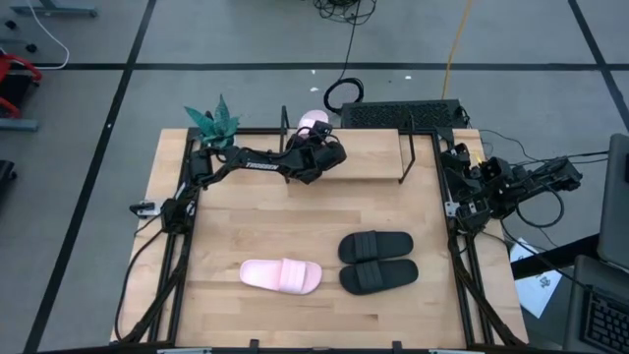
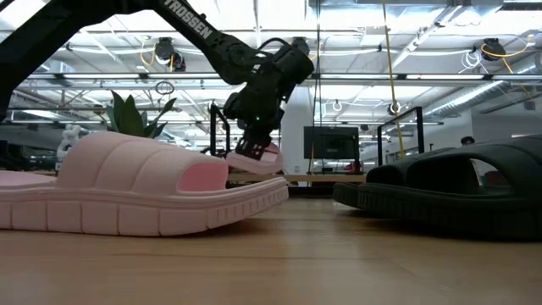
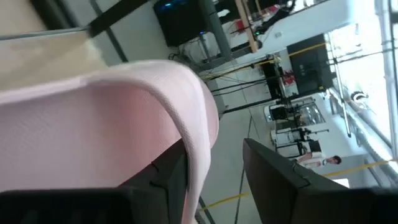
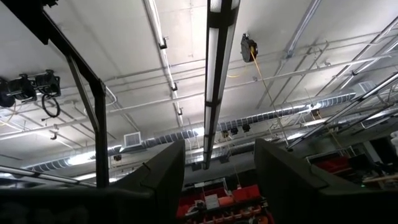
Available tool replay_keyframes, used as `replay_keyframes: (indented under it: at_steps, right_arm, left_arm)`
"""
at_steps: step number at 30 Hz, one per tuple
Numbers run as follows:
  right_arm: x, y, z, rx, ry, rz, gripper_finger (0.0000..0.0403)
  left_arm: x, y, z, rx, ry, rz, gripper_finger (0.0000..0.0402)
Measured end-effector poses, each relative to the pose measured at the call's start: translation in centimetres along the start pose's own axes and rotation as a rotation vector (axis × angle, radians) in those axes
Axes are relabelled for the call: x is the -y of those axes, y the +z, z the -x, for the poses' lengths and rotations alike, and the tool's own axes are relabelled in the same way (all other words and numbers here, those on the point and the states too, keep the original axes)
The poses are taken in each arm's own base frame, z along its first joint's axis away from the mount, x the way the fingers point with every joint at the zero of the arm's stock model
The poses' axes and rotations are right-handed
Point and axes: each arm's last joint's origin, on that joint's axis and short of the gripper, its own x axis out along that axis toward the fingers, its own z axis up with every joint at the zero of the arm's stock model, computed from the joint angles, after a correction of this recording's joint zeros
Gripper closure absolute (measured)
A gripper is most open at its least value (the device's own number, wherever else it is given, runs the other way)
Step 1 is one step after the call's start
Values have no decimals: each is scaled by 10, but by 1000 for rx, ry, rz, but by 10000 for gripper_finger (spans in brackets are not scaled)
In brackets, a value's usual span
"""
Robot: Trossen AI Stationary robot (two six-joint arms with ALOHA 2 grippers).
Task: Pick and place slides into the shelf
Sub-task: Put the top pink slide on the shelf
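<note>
One pale pink slide (image 1: 313,120) is at the far left end of the shelf (image 1: 378,162), and my left gripper (image 1: 319,147) stands open around its edge. In the low view this slide (image 2: 257,158) sits tilted just under the gripper (image 2: 254,135). A second pink slide (image 1: 282,276) lies sole down on the table near the front. The two black slides (image 1: 376,246) (image 1: 378,276) lie side by side to its right. My right gripper (image 4: 214,168) is open and holds nothing, folded back at the table's right edge and pointing up at the ceiling. My left gripper has its fingers on either side of the pink slide's thin side edge (image 3: 198,143). The edge lies against one finger (image 3: 166,177), and a clear gap shows between it and the other finger (image 3: 273,168). The gripper comes at it nearly level from the table's left.
A green artificial plant (image 1: 213,122) stands at the table's far left corner. A black wire end frame (image 1: 407,157) closes the shelf's right end. A dark keyboard-like box (image 1: 401,113) lies behind the shelf. Bare board shows along the shelf to the right of the gripper.
</note>
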Motion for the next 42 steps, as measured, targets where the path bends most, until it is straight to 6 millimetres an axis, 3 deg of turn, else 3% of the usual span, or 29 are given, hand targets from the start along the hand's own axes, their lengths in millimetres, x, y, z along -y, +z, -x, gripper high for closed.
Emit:
replay_keyframes:
  at_steps: [12, 33, 42]
  right_arm:
    - [1, 2, 2, -3, 0, 1, 218]
    - [4, 11, 6, 13, -1, -37, 218]
    - [5, 13, 9, -7, 1, -44, 218]
  left_arm:
    - [5, -3, 4, -20, -24, -22, 252]
    - [2, -10, 19, -80, -14, 96, 253]
    - [1, -13, 26, -100, -17, 104, 319]
